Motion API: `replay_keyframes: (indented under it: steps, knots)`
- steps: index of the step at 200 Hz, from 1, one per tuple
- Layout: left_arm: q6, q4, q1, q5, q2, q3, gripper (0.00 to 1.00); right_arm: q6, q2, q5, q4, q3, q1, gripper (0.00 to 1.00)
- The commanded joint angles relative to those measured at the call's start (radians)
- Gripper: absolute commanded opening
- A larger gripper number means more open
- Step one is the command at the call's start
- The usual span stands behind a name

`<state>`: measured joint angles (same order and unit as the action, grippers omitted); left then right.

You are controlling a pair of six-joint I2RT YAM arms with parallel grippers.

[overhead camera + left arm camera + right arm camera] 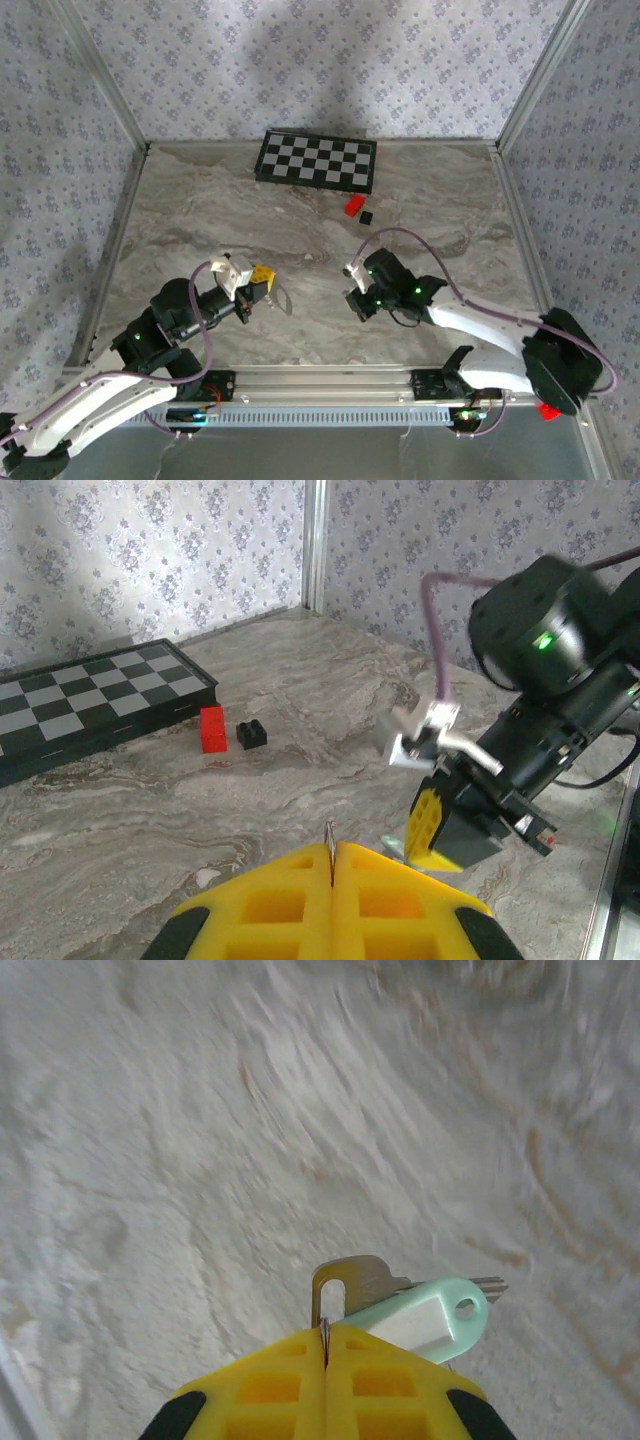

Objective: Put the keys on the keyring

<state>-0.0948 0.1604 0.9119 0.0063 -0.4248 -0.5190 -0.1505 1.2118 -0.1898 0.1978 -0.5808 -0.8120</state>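
One key (one mint tag beside it) pinched at tips of right gripper, jaws pressed together; long axis crosswise to fingers. One keyring, wire nipped in closed left gripper, faces it, near, apart. Right arm carries key. Beyond both grippers: one red block, one black cube.
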Motion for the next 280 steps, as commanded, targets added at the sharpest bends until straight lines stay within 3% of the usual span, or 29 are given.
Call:
replay_keyframes:
  steps: [1,70,102,157,226,280]
  knots:
    - [-0.007,-0.049,0.006,0.004,0.003,-0.039,0.00,-0.065,0.079,0.055,0.058,-0.048,-0.020,0.00]
    - [0.001,-0.045,0.005,-0.005,0.004,-0.035,0.00,-0.108,0.242,0.129,0.106,-0.133,-0.093,0.00]
    - [0.004,-0.054,0.004,-0.006,0.005,-0.028,0.00,-0.117,0.222,0.143,0.152,-0.157,-0.105,0.16]
    - [-0.005,-0.057,0.004,-0.003,0.016,-0.018,0.00,-0.068,0.194,0.193,0.321,-0.260,-0.109,0.24]
    - [-0.004,-0.053,0.004,-0.014,0.053,0.012,0.00,0.002,0.335,0.138,0.472,-0.399,-0.096,0.37]
    - [-0.001,-0.050,0.004,-0.015,0.057,0.016,0.00,0.034,0.445,0.125,0.504,-0.470,-0.092,0.34]
